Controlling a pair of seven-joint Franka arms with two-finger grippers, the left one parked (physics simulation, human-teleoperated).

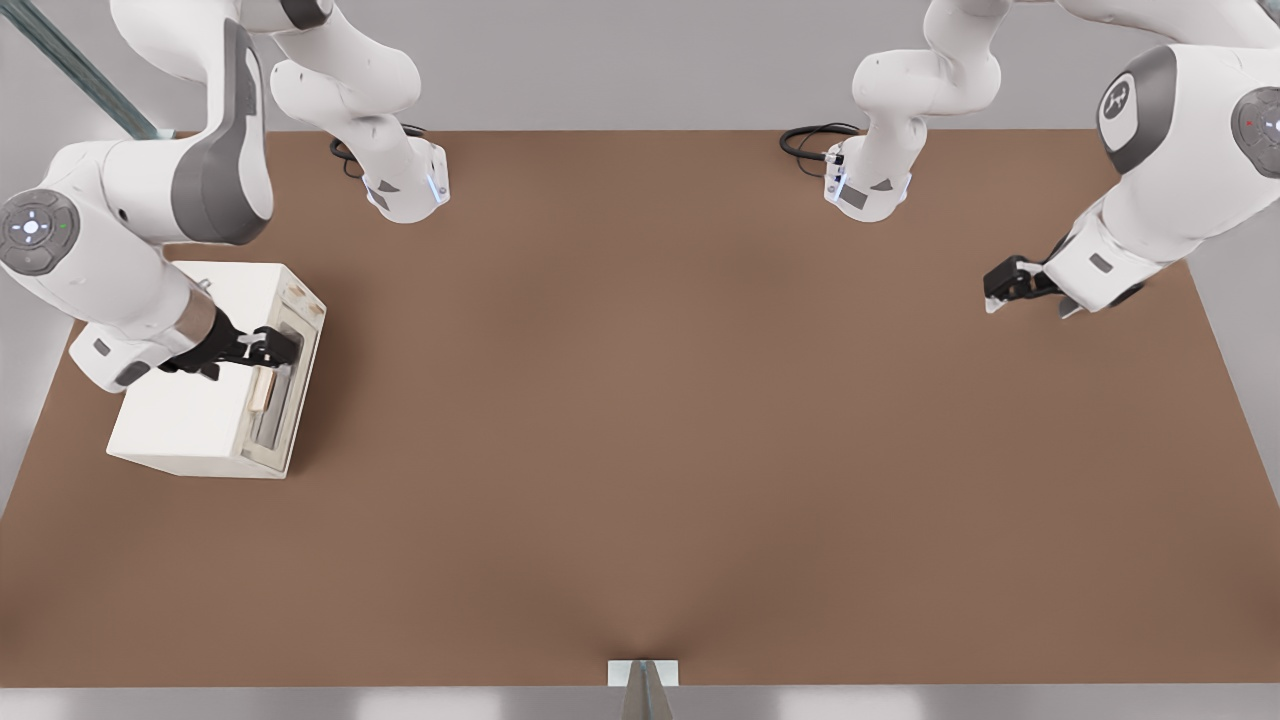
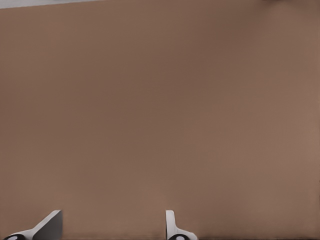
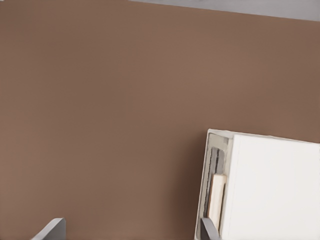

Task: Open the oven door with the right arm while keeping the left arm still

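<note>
The oven [image 1: 215, 385] sits near the bench [image 1: 650, 420] edge on the front view's left, its door [image 1: 283, 385] facing the bench's middle and apparently shut, w/ the tan handle [image 1: 264, 388] exposed for a pull. The pincer [image 1: 272, 350] hangs over the oven's front top edge, just above the handle; fingers are spread apart, holding nothing, poss. brushing the door frame.

No readable text, brand name or number is showing anywhere. The only sign is a small white emblem in a dark grey round disc [image 1: 1117, 99] sitting on the white arm segment at the front view's right, its strokes too fine to read as letters. The small cream-white boxy oven [image 1: 200, 415] is showing no label.
</note>
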